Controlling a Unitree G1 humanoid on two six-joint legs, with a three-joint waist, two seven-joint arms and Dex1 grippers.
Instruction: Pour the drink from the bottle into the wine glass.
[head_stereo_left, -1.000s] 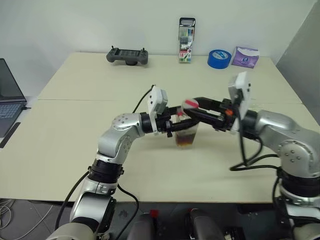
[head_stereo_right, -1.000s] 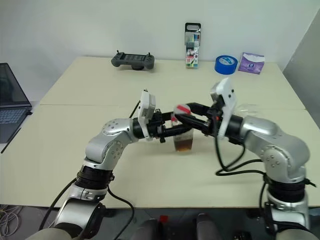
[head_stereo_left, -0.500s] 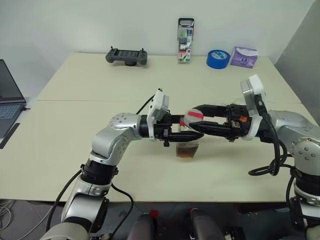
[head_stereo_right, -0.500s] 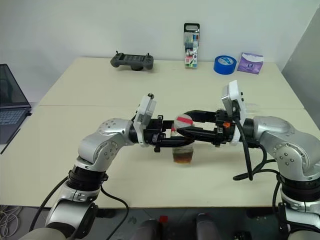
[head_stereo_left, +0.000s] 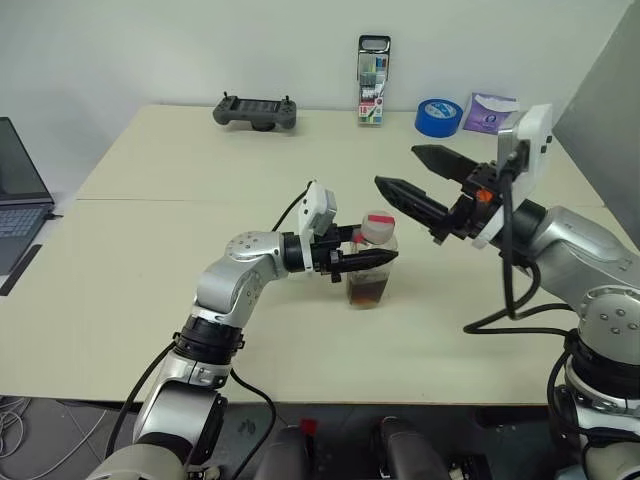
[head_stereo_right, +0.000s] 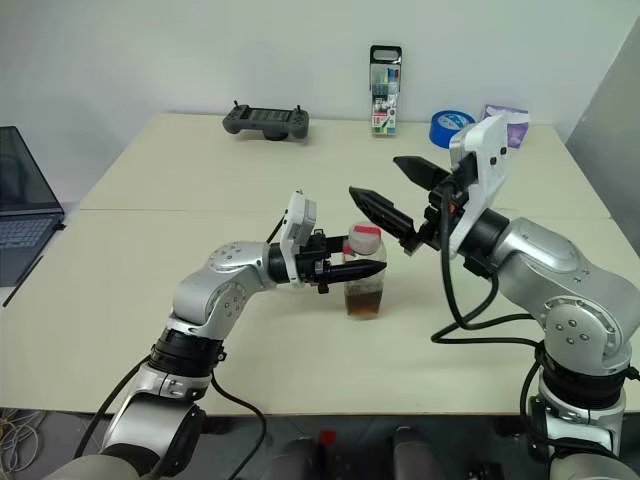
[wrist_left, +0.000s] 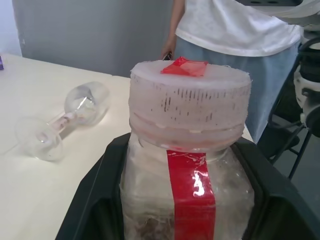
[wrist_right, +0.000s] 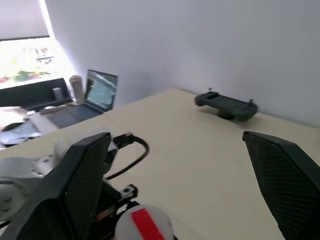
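Note:
The bottle (head_stereo_left: 370, 270) is held upright above the table, a red strip down its clear wall and a pale cap (head_stereo_left: 378, 226) with red tape on top. The drink (head_stereo_left: 368, 291) is a dark brown layer at its bottom. My left gripper (head_stereo_left: 378, 260) is shut on the bottle's body from the left. My right gripper (head_stereo_left: 397, 166) hangs open above and to the right of the cap, touching nothing; its fingers (wrist_right: 85, 180) stand wide apart over the cap (wrist_right: 145, 222). The wine glass (wrist_left: 70, 115) lies on its side on the table beyond the bottle.
Along the table's far edge sit a game controller (head_stereo_left: 255, 110), a marker pack (head_stereo_left: 373, 82), a blue tape roll (head_stereo_left: 438, 116) and a purple packet (head_stereo_left: 490, 113). A laptop (head_stereo_left: 18, 200) is at the left edge. A person (wrist_left: 235, 30) stands beside the table.
My right gripper has let go of the cap, opened wide, and lifted up and to the right, away from the bottle. The left gripper keeps its hold.

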